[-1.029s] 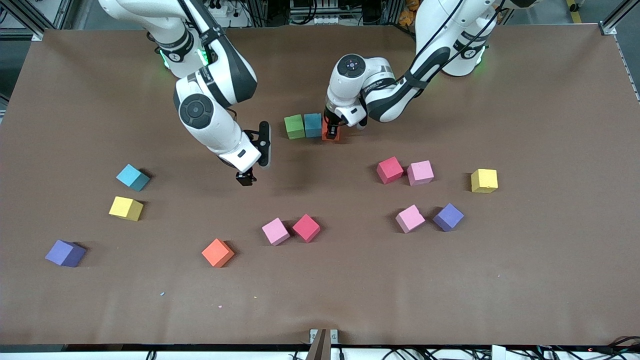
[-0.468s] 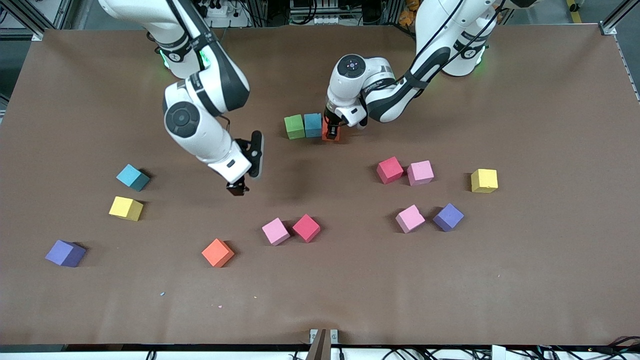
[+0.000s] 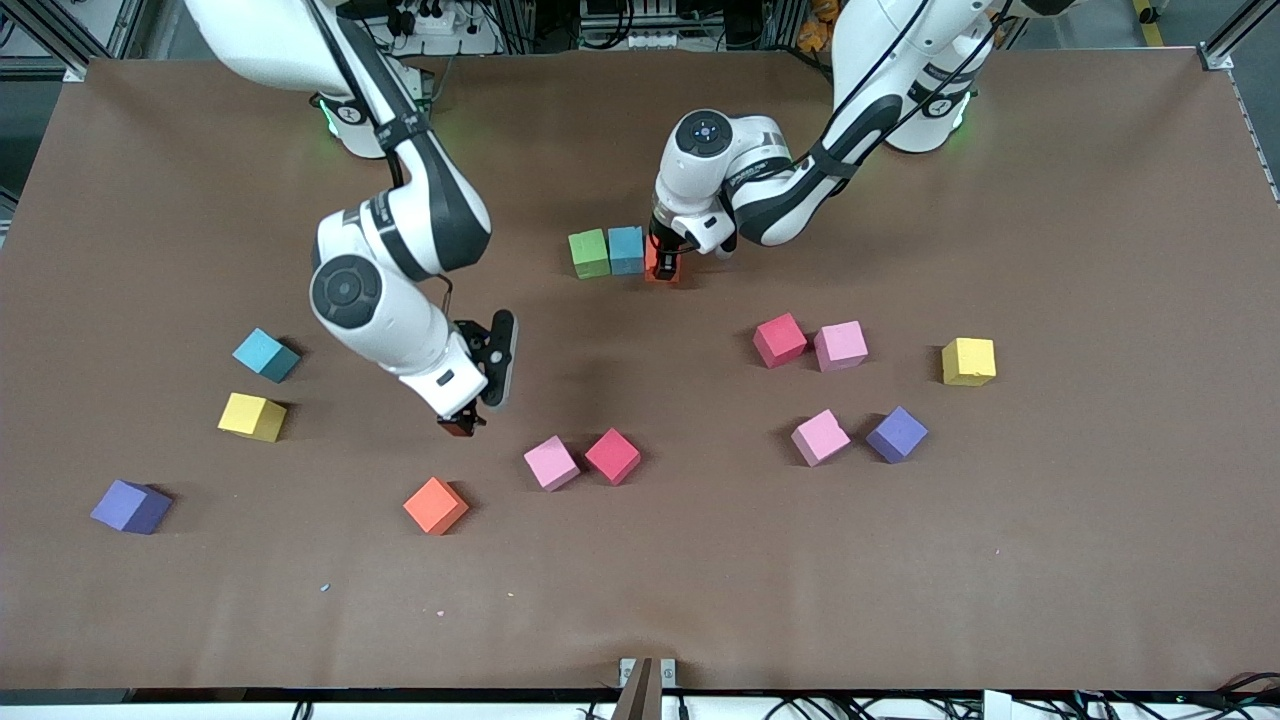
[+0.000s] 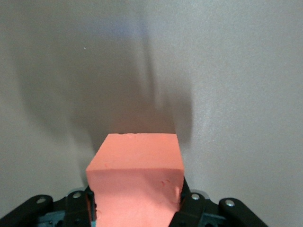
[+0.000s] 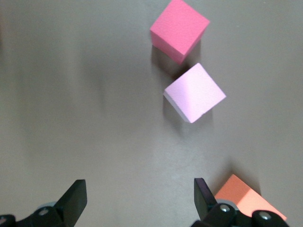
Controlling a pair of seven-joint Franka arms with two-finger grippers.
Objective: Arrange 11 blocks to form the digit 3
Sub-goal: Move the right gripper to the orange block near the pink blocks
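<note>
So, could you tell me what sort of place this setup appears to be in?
Probably a robotics lab: two arms work over a brown table strewn with foam blocks, with aluminium framing and cables along its edges.

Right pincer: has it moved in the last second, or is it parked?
Yes. The right pincer, open, has swung away from the green block and toward the front camera, and is now over bare table close to the loose orange block.

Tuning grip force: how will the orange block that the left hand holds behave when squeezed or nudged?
The orange block, pinched in the left hand, looks like matte foam: probably light, slightly squashy. Its flat faces suggest it will slide, not roll, beside the blue block.
</note>
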